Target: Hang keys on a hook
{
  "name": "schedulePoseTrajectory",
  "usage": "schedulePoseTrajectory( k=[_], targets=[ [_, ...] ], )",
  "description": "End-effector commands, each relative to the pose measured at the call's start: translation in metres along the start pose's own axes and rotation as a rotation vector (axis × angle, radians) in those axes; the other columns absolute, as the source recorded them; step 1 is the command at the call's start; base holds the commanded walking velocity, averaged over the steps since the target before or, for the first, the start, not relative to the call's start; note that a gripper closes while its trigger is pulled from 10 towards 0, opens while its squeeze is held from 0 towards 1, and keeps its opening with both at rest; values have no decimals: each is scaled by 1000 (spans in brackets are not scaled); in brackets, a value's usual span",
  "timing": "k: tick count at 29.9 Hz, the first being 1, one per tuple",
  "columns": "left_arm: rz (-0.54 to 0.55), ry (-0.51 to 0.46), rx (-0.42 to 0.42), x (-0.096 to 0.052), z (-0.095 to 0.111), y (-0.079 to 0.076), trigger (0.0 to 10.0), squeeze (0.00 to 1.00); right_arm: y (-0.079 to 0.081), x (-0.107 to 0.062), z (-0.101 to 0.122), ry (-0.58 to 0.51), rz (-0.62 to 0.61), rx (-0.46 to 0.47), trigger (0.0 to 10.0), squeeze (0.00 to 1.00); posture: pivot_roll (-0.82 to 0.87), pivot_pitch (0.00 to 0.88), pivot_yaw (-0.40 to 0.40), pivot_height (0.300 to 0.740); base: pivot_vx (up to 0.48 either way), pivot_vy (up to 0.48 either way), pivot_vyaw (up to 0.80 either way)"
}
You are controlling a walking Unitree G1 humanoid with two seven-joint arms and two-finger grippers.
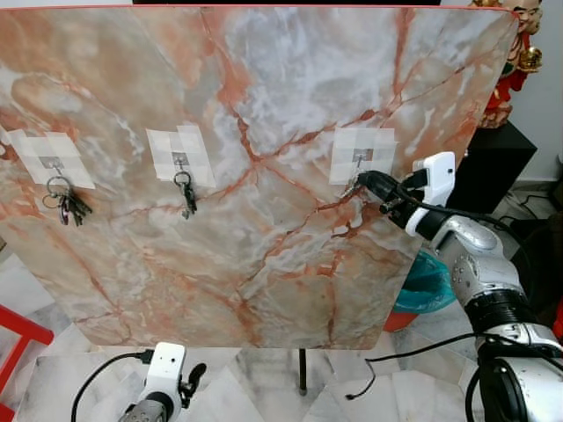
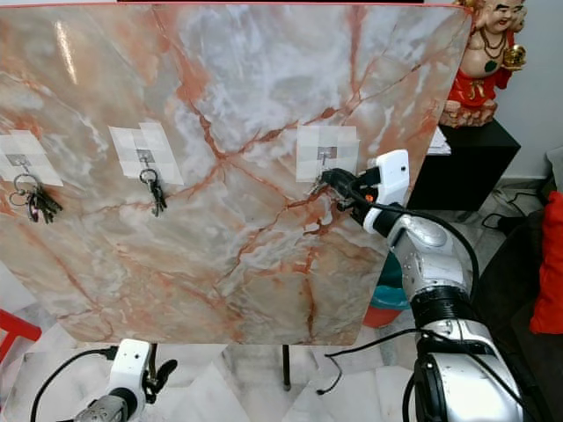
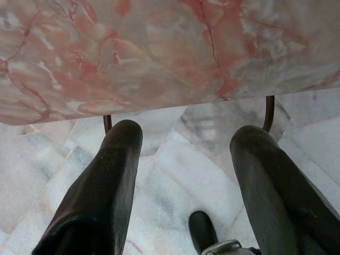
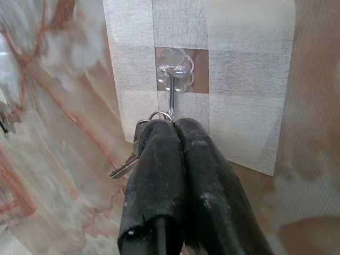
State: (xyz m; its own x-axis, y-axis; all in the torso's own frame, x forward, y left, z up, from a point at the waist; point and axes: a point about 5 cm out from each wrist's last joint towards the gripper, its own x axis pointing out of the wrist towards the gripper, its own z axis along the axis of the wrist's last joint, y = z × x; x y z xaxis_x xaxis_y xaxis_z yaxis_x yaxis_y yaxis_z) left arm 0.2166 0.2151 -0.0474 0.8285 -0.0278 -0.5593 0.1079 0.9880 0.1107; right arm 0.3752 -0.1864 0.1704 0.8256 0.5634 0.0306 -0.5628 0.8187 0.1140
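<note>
Pink-and-white veined marble board (image 1: 264, 132), white tape patches (image 1: 362, 154), red figurine (image 1: 515, 61)

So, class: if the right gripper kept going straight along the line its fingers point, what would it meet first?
Most likely the hook taped to the marble board. The right gripper, shut on the keys, sits right at its tip, though the exact gap is unclear.

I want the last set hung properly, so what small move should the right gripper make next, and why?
Probably ease the right gripper slightly down so the ring settles on the hook, then open. The gripper is shut on the keys right at the hook's lower end, and whether the ring is over it yet is unclear.
</note>
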Motion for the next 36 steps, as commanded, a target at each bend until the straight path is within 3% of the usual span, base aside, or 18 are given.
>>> schedulePoseTrajectory(
  k=[1,36],
  targets=[
    [-5,6,1,-1,-1,0,10000,0,1,5,8,-14,15,-23,10000,0,61,0,-5,740,0,0,0],
    [-9,13,3,-1,-3,-1,10000,0,-5,9,3,27,-86,49,10000,0,67,0,-4,740,0,0,0]
  ],
)
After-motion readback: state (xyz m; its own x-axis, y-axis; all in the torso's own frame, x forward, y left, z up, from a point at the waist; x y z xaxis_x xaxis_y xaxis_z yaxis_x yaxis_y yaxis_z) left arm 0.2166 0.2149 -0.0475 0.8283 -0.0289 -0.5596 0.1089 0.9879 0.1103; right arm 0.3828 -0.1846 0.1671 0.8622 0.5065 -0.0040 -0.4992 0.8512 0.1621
